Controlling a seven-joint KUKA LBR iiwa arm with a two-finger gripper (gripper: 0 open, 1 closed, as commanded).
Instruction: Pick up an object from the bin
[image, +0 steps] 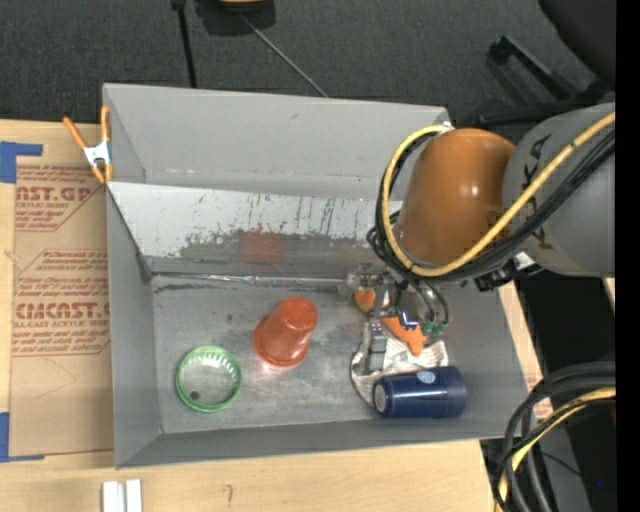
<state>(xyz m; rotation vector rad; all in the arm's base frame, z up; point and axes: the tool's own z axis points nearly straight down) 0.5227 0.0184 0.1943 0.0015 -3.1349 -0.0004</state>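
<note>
The robot's rounded orange wrist cover (455, 200) is sitting closest to the viewer, at the right of the scene, with yellow and black cables (392, 180) looping around it. Beneath it the tool (384, 325) is reaching down toward the right part of the floor of the grey metal bin (130, 330). I cannot tell whether the tool is spread or pressed together, as the cover and cables are hiding much of it. A small white and orange piece (418, 345) is lying just beside the tool. Just in front of that, near the front wall, a dark blue cylinder (420, 392) is lying on its side. An orange plastic cup (286, 332) is lying tipped over in the middle of the floor, left of the tool. A see-through green cup (208, 378) is resting in the front left corner, well apart from the tool
</note>
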